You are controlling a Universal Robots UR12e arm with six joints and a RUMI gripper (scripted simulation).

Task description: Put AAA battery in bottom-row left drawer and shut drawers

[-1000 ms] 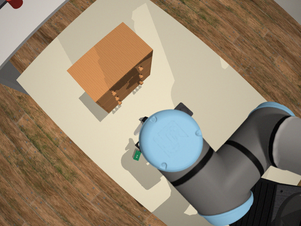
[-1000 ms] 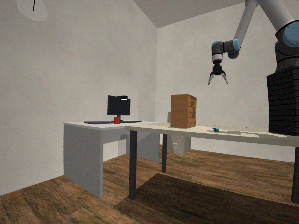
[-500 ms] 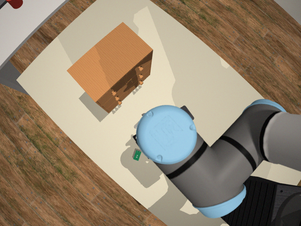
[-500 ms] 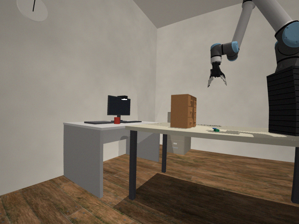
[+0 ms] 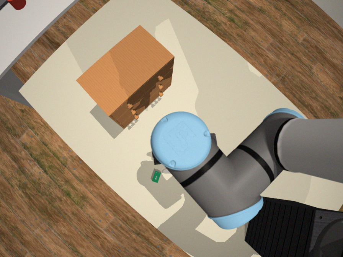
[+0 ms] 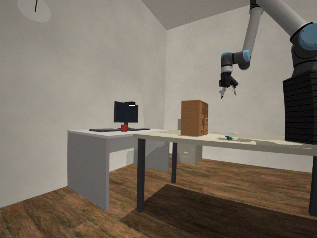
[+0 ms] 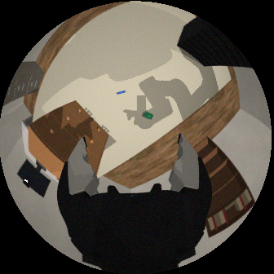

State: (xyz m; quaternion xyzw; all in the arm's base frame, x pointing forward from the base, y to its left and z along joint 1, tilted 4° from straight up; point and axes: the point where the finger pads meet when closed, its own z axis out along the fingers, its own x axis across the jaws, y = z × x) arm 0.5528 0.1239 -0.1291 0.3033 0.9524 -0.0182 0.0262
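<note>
The wooden chest (image 5: 124, 72) (image 6: 190, 117) (image 7: 53, 139) stands upright on the beige table (image 5: 221, 83) (image 6: 179, 139) (image 7: 122, 49). Its drawers, two columns of three with small knobs, are all shut. A small blue rod, probably the AAA battery (image 7: 121, 92) (image 6: 226, 136), lies on the table in front of the chest; in the overhead view the arm hides it. A small green flat piece (image 5: 155, 176) (image 6: 229, 138) (image 7: 148, 115) lies close by. My gripper (image 6: 228, 95) (image 7: 131, 135) is open and empty, high above the table, over the spot near the green piece.
The black robot base (image 5: 279, 223) (image 6: 299, 110) (image 7: 208, 41) stands at one end of the table. A grey desk (image 6: 87, 143) with a monitor and a red cup (image 6: 124, 127) stands beyond the chest's end. A bookshelf (image 7: 220, 179) shows on the floor.
</note>
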